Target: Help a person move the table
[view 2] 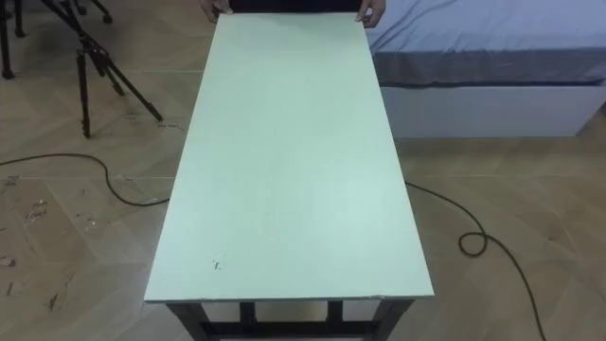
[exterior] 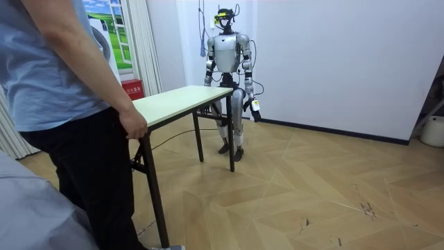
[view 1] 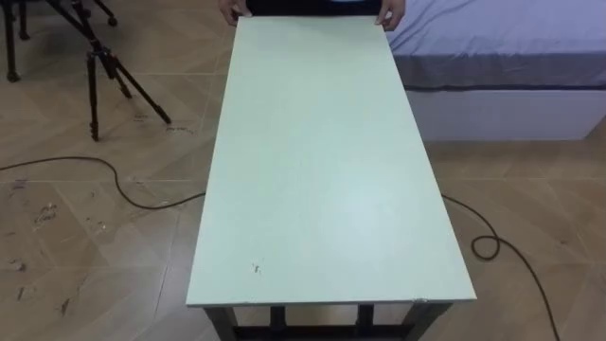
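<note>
A long table with a pale green top (view 1: 322, 170) and dark legs stretches away from me in the eye views. At its far end a person grips the top's corners, one hand (view 1: 230, 13) on the left and the other hand (view 1: 390, 16) on the right. In the room view the person stands at the near end with a hand (exterior: 133, 125) on the table (exterior: 184, 97). I stand upright at the other end, close to its edge. My left hand (exterior: 254, 108) hangs by my thigh, off the table. My right arm drops behind the table's end.
A dark tripod (view 1: 104, 71) stands on the wooden floor left of the table. A bed with a blue sheet (view 1: 511, 57) lies at the far right. Black cables (view 1: 123, 185) (view 1: 492, 248) curl on both sides. Open floor (exterior: 333, 187) spreads on the room view's right.
</note>
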